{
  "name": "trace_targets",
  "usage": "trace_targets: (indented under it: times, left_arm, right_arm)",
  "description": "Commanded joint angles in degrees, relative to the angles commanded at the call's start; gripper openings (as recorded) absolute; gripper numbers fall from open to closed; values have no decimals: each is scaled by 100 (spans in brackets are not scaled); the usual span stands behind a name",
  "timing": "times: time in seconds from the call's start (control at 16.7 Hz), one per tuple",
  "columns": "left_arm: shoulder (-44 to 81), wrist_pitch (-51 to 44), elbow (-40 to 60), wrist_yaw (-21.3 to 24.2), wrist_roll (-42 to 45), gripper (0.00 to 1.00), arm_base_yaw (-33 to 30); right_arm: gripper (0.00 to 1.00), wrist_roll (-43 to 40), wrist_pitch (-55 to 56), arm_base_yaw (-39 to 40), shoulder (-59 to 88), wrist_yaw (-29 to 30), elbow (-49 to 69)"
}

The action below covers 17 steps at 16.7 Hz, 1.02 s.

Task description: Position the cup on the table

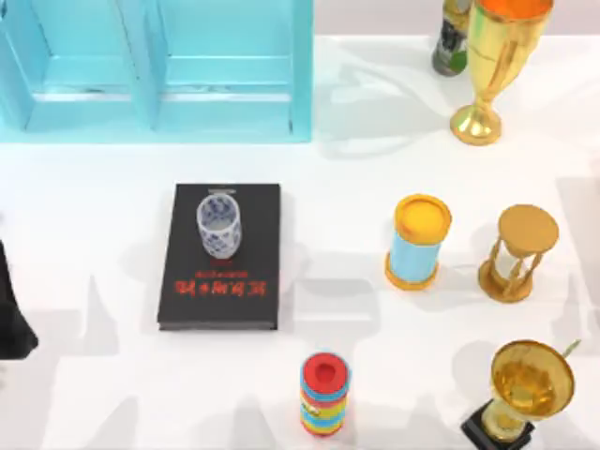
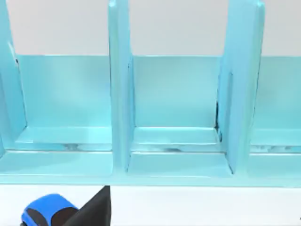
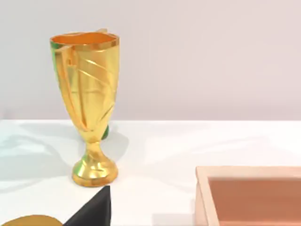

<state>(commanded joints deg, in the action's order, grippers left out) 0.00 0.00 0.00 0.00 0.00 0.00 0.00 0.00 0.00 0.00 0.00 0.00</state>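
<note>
Top view: the cup point(image 1: 218, 225), small, latticed white-and-blue, stands upright on a black book point(image 1: 221, 258) on the white surface point(image 1: 112, 187). It looks light, rigid, glossy and breakable; grip its tapered wall from both sides.

Left wrist view: turquoise shelf unit point(image 2: 178, 117) ahead.

Right wrist view: gold goblet point(image 3: 89, 103) ahead. I cannot tell either hand's state.

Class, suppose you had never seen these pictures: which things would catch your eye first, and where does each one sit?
The turquoise shelf unit along the table's far left edge draws the eye first. Next comes the small white-and-blue cup, standing upright on the black book left of centre. On the right side, gold trophy goblets stand out, one at the far edge and one at the near edge.
</note>
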Motion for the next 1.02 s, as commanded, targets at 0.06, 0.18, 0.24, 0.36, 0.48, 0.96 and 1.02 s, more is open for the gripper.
trace_targets:
  times: [0.06,0.18,0.24,0.36,0.48,0.96,1.02]
  left_arm:
    - [0,0,0,0,0,100,0]
    - [55,-54,55,-16,-33,100,2]
    - [169,-161,166,-49,-97,100,5]
    - [579,-507,559,-155,-300,100,4]
    - [1226,-998,1176,-294,-568,100,-16]
    - [5614,-3832,5413,-756,-1792,100,-571]
    - [6259,-4240,6048,-763,-1930,100,-704]
  right_arm:
    - [100,0,0,0,0,0,0]
    - [100,0,0,0,0,0,0]
    - [100,0,0,0,0,0,0]
    - [100,0,0,0,0,0,0]
    - [100,0,0,0,0,0,0]
    - [100,0,0,0,0,0,0]
    - [100,0,0,0,0,0,0]
